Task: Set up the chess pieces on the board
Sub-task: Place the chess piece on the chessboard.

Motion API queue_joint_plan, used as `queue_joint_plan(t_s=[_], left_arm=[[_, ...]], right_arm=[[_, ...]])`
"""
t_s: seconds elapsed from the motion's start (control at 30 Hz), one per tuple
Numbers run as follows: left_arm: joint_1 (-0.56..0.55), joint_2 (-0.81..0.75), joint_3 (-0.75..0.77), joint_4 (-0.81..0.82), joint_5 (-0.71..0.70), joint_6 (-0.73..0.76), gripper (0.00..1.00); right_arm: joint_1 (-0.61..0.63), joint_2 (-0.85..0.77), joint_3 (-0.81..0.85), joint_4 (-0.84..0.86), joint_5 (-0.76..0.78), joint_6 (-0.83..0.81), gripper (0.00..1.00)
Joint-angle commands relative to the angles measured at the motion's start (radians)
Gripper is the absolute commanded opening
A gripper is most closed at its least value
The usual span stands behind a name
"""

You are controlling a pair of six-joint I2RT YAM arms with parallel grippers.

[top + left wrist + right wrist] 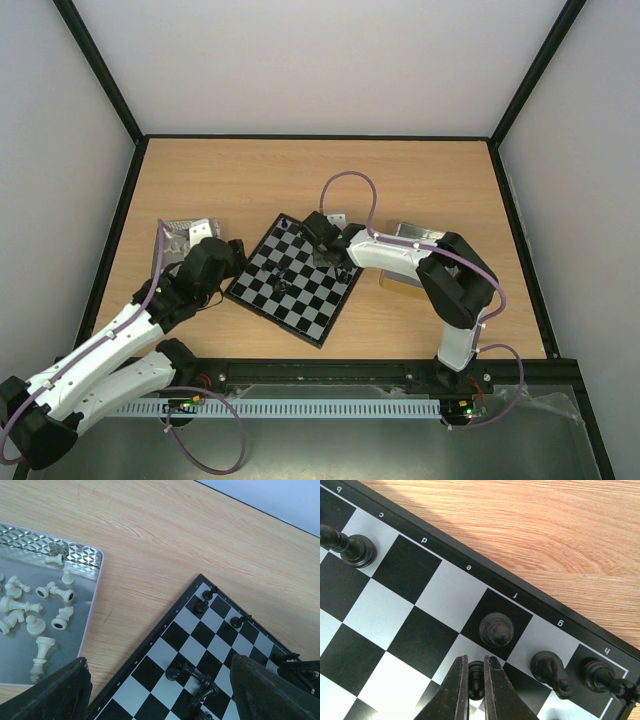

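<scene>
The board [262,284] lies tilted at the table's middle, with black chess pieces on it. In the right wrist view my right gripper [476,672] is shut on a small black piece [476,681], just inside the back row. That row holds a piece on f [496,629], a knight on g [549,670], a piece on h [600,676] and one near c [352,547]. My left gripper [160,700] is open and empty over the board's left part [150,652]. Several black pieces [192,675] lie toppled between its fingers.
A metal tray [75,555] with several white pieces [37,605] lies left of the board. Another metal tray [415,235] and a tan block [400,282] sit right of the board under the right arm. Black pieces stand along the board's far edge [205,600].
</scene>
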Motion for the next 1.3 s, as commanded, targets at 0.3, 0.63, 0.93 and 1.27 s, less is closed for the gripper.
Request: queue_joint_plan(t_s=[0.3, 0.63, 0.93, 1.27], left_arm=[[0.009, 0.001, -0.014, 0.015, 0.003, -0.006, 0.77], [0.01, 0.005, -0.018, 0.02, 0.006, -0.007, 0.77], [0.01, 0.029, -0.023, 0.037, 0.047, 0.002, 0.78], [0.026, 0.314, 0.033, 0.057, 0.234, 0.038, 0.63]], right_arm=[[-0.007, 0.023, 0.016, 0.02, -0.004, -0.019, 0.06], [-0.007, 0.033, 0.019, 0.012, -0.014, -0.029, 0.14], [-0.007, -0.04, 0.044, -0.013, 0.011, -0.028, 0.18], [-0.007, -0.295, -0.079, 0.035, 0.093, 0.035, 0.22]])
